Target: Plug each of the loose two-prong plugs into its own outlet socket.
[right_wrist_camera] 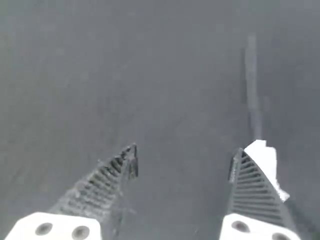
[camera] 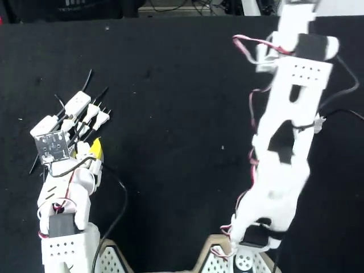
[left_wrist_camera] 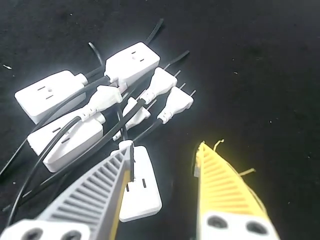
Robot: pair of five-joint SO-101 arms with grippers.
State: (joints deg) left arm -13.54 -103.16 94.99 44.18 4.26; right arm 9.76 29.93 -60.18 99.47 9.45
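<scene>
Several white outlet blocks and white two-prong plugs on black cords lie bunched at the table's left [camera: 77, 116]. In the left wrist view the blocks [left_wrist_camera: 132, 60] [left_wrist_camera: 45, 92] [left_wrist_camera: 65, 140] ring the loose plugs [left_wrist_camera: 177, 102] [left_wrist_camera: 159, 82] [left_wrist_camera: 106, 97], none of them in a socket. My left gripper [left_wrist_camera: 164, 150] is open just short of the pile. Its grey finger [left_wrist_camera: 102, 182] overlaps the nearest block [left_wrist_camera: 142, 192], and its yellow finger [left_wrist_camera: 220, 180] is over bare mat. My right gripper [right_wrist_camera: 190, 155] is open with nothing in it above black mat, and its arm [camera: 284, 131] stretches toward the table's far right.
Black cords [left_wrist_camera: 55, 145] trail from the pile toward the left arm's base [camera: 62, 244]. Another black cable [camera: 119, 210] curves beside that arm. Bare black mat [camera: 182, 114] spans the middle between the arms.
</scene>
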